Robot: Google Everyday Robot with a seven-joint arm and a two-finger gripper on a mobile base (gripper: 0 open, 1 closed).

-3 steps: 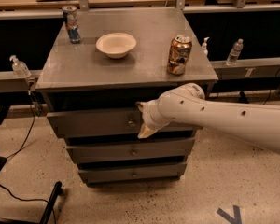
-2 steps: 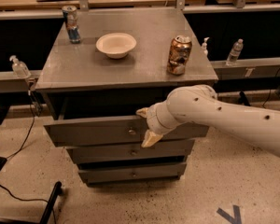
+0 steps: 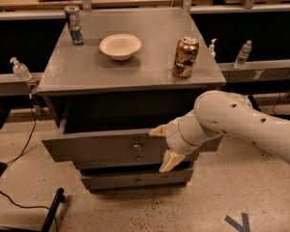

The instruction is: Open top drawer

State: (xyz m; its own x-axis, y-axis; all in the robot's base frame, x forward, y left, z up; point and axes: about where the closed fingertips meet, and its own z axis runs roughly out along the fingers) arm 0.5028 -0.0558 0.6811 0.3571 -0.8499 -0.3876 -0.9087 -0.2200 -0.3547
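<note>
- Jaws of the gripper (image 3: 163,145) stand wide: one pale finger shows above the front panel's top edge, the other hangs below its bottom edge, and nothing is held between them.
- The gripper sits against the front of the top drawer (image 3: 96,146), just right of its small brass knob (image 3: 137,146) and not closed on it.
- The top drawer is pulled well out from under the table (image 3: 87,66), with a dark gap open behind its front panel. The two lower drawers (image 3: 135,179) are still shut.
- Judged by its look, the drawer is stiff metal, fairly heavy, and made to slide straight on runners. Its panel is smooth and flat, so the centre knob is the sure place to grip, and a pull from there should keep it from skewing.
- Compared with a second ago, the drawer has come from nearly shut to clearly extended. The gripper has moved forward with it, and its fingers look more spread.
- The bowl (image 3: 120,46) and both cans (image 3: 185,57) on the table have not shifted.
</note>
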